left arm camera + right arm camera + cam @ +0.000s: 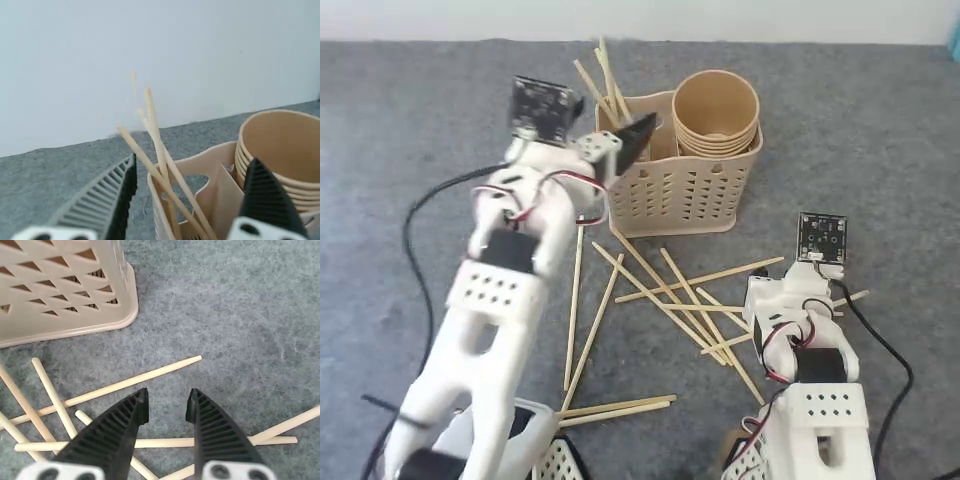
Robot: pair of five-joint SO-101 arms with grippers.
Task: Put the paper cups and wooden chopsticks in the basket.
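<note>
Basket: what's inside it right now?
In the basket, a nested stack of paper cups fills one compartment; several chopsticks stand leaning in the other. Its walls hide the floor and the chopsticks' lower ends.

Grey carpet (420,120), plain pale wall (160,50)

- High: from above the near edge, looking down across the whole grey felt-covered tabletop (880,130) toward its far edge.
- Left wrist: very near the beige slotted plastic basket (210,156), facing level toward the white wall (150,50).
- Right wrist: close above the tabletop, facing steeply down onto loose pale wooden chopsticks (165,369).
- Shared by all three: the basket.
</note>
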